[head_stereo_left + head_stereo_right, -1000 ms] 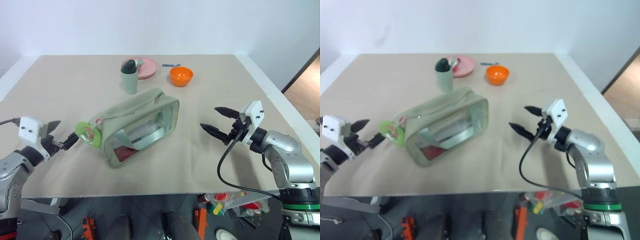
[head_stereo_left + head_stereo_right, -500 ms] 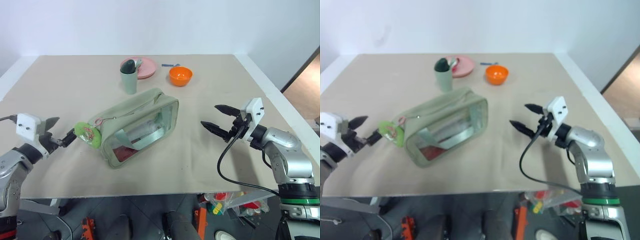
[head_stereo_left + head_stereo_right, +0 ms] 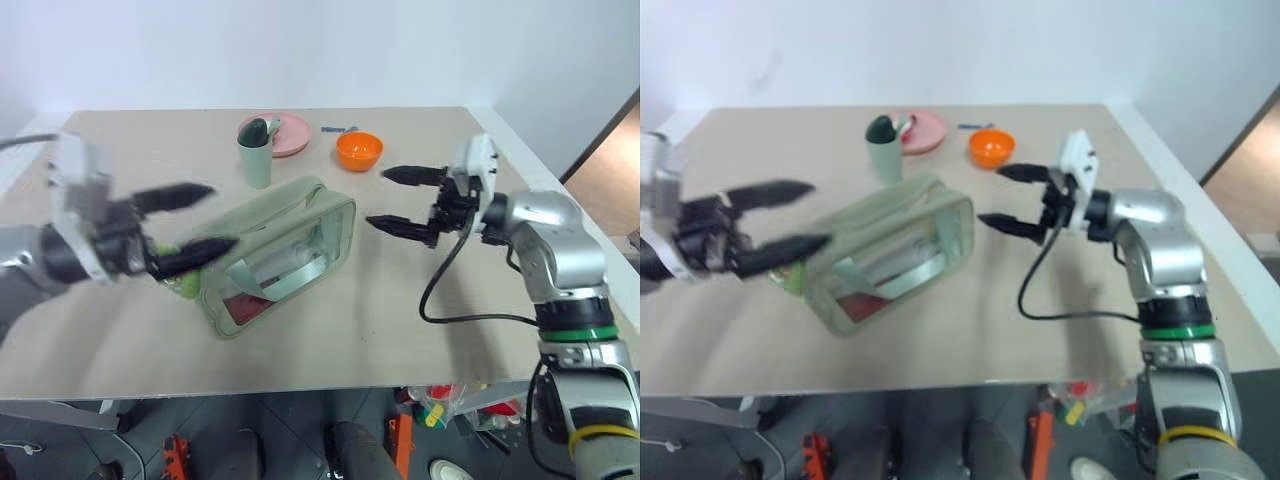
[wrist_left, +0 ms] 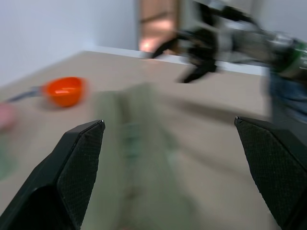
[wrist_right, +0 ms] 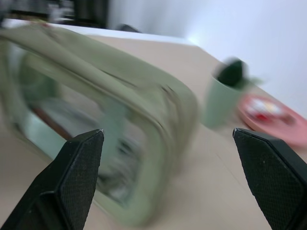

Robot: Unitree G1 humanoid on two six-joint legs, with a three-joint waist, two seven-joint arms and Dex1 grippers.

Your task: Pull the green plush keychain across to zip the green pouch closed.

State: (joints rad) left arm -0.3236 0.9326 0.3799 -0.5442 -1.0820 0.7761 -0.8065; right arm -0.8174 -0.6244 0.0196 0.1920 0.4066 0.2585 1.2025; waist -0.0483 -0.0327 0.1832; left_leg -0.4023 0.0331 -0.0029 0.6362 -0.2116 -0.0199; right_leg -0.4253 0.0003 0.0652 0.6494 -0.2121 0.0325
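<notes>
We see the green pouch [image 3: 282, 253] lying between both pincers: the left gripper [image 3: 195, 222], fingers spread wide, hovers at its near-left end above the green plush keychain [image 3: 183, 284]; the right gripper [image 3: 397, 200], also wide, is just off its far-right end.

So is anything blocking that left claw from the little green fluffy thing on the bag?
Nothing visible is in the way. The open left claw hangs just above the green plush keychain, which peeks out under its lower finger at the end of the green pouch. The cup and the orange bowl stand farther back.
</notes>
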